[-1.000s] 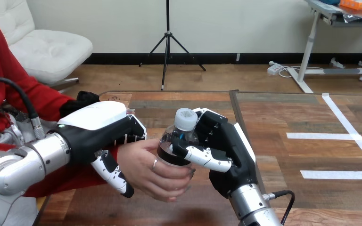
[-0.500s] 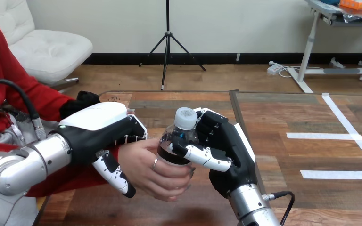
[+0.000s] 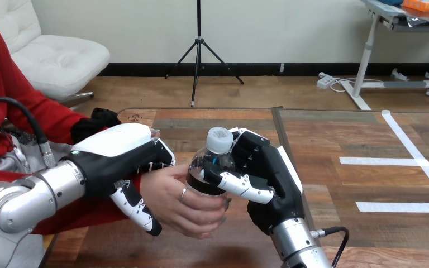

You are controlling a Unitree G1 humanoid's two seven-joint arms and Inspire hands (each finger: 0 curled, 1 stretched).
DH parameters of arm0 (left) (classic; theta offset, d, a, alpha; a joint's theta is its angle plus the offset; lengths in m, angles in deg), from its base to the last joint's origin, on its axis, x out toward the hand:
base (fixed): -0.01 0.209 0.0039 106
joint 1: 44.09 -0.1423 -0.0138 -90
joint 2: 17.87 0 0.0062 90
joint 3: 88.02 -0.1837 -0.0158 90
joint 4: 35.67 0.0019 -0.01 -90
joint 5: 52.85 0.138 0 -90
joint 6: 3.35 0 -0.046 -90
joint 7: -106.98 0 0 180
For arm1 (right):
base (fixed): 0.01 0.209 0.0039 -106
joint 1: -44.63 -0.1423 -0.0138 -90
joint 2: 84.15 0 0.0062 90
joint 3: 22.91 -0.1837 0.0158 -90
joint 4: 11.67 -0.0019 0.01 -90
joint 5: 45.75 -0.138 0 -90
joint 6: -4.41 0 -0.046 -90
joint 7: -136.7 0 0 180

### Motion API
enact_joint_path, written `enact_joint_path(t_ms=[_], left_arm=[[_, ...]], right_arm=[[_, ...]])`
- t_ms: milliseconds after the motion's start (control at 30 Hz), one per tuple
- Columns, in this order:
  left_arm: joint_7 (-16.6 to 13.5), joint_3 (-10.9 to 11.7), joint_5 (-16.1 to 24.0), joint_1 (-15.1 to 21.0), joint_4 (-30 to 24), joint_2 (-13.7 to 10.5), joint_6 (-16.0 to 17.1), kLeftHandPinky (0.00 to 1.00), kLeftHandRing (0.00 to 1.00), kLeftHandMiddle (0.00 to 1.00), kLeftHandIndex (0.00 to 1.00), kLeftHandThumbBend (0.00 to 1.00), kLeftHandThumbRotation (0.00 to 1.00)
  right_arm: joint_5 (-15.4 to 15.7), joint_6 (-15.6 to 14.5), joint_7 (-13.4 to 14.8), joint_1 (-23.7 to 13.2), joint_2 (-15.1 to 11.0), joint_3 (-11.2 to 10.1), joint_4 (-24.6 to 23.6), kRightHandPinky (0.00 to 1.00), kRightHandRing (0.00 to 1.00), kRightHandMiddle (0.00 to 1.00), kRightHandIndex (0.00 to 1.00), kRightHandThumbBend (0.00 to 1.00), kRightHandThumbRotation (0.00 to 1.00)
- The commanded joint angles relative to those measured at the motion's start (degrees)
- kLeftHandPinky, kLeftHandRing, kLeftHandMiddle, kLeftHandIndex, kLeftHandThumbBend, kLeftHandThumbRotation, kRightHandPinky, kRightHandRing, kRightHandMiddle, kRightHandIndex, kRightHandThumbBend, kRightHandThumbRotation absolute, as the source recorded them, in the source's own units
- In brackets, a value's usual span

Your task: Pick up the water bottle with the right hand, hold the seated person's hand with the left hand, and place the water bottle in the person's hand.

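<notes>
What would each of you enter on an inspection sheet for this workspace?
surface: brown wooden table, white tape strips at right.
job's things: clear plastic water bottle with white cap, cap up, clasped by the person's hand.
clutter: nothing seen.
hands: left hand closed round the person's wrist; right hand curled round the bottle.
cables: a black one at each arm's wrist.
surroundings: person seated at left.

Noted wooden plank table (image 3: 335,134), parted front to back by a dark seam (image 3: 280,139) near mid-width, with white tape stuck flat on right portion: one diagonal strip (image 3: 406,139), two crosswise strips (image 3: 382,161), well apart.
</notes>
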Motion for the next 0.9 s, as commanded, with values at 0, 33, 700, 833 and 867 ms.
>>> enact_joint_path(t_ms=[0,33,700,833,867], left_arm=[[-2.5,1.1,-3.3,7.8,-1.9,2.6,3.6,0.25,0.31,0.38,0.39,0.92,0.0],[-2.3,1.1,-3.7,7.8,-1.8,2.6,3.6,0.25,0.31,0.38,0.39,0.92,0.0],[-4.3,1.0,-0.4,7.4,3.7,1.1,7.2,0.57,0.61,0.66,0.77,0.94,0.07],[-4.9,1.2,1.3,6.8,3.0,0.4,6.5,0.61,0.65,0.71,0.81,0.97,0.13],[-5.0,1.3,1.5,6.7,3.1,0.3,6.7,0.62,0.67,0.73,0.81,0.98,0.15]], right_arm=[[0.0,2.8,-1.4,-7.7,11.2,2.8,-2.3,0.38,0.41,0.44,0.44,0.87,0.0],[0.1,2.8,-1.4,-7.7,11.2,2.8,-2.3,0.38,0.41,0.44,0.44,0.87,0.0],[-1.0,7.5,-2.9,-8.5,12.1,2.2,-0.8,0.43,0.5,0.51,0.5,0.98,0.18],[-2.1,7.4,-3.1,-8.2,12.2,1.9,-1.3,0.47,0.53,0.54,0.53,0.99,0.24],[-2.2,7.4,-3.0,-8.2,12.2,1.8,-1.4,0.48,0.54,0.55,0.54,1.0,0.26]])
